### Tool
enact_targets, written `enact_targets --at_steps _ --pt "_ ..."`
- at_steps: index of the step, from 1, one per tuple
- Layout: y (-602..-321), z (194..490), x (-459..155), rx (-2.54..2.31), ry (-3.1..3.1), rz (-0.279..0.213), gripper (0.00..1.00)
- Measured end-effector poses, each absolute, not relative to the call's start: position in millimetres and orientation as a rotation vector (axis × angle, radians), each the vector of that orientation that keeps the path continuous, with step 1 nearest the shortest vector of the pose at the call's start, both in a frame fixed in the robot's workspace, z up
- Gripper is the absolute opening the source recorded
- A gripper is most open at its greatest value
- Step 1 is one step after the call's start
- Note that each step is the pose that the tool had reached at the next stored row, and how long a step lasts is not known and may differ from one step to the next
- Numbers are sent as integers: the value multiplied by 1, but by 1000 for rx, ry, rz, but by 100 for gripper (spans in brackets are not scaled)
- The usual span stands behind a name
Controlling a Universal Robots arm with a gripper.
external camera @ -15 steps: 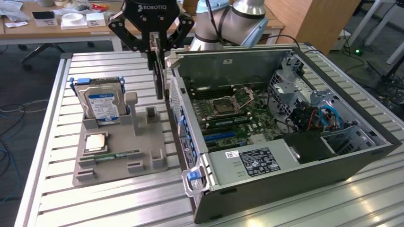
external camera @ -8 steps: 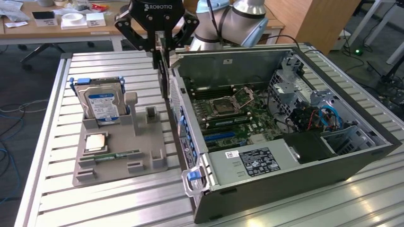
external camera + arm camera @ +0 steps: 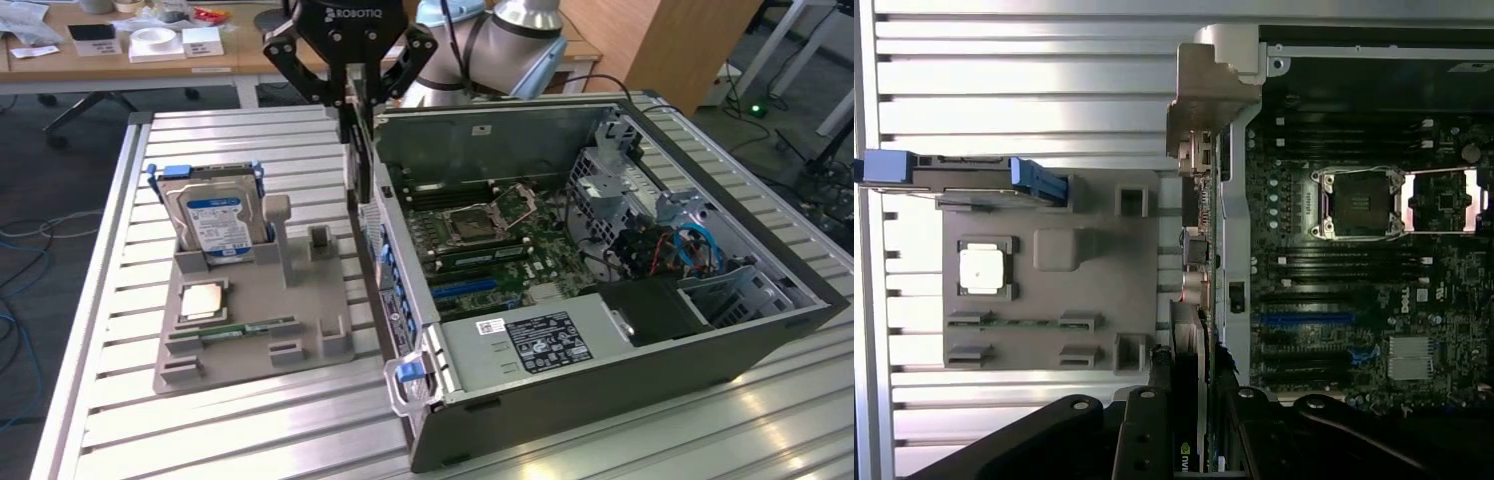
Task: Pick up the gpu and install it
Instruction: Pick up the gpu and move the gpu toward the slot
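The gpu (image 3: 358, 160) hangs upright and edge-on as a thin dark card, with my gripper (image 3: 363, 95) shut on its upper edge. It sits in the air over the gap between the grey holder block (image 3: 310, 345) and the rear wall of the open computer case (image 3: 747, 330). In the wrist view the gpu (image 3: 1192, 345) runs away from my fingers (image 3: 1144, 425) and ends in its silvery bracket (image 3: 1204, 95). It lies alongside the case wall, outside the motherboard (image 3: 1354, 290). The blue expansion slot (image 3: 1299, 320) on the board is bare.
A silver hard drive (image 3: 214, 220) with a blue-white label stands in the holder block. A processor chip (image 3: 203, 300) lies flat on it, and a narrow green memory stick (image 3: 254, 327) stands on its long edge in the block's slots. The power supply (image 3: 534, 340) fills the case's near corner. Desks stand behind the ribbed metal table (image 3: 200, 420).
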State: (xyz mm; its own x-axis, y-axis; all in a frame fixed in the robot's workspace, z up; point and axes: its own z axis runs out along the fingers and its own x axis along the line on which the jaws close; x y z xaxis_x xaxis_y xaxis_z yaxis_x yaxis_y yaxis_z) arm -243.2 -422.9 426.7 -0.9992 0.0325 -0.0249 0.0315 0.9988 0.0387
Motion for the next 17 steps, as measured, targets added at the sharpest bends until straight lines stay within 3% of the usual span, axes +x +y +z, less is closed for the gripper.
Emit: enact_targets --at_steps 17 --pt "-413 427 -199 47 3115 63 26"
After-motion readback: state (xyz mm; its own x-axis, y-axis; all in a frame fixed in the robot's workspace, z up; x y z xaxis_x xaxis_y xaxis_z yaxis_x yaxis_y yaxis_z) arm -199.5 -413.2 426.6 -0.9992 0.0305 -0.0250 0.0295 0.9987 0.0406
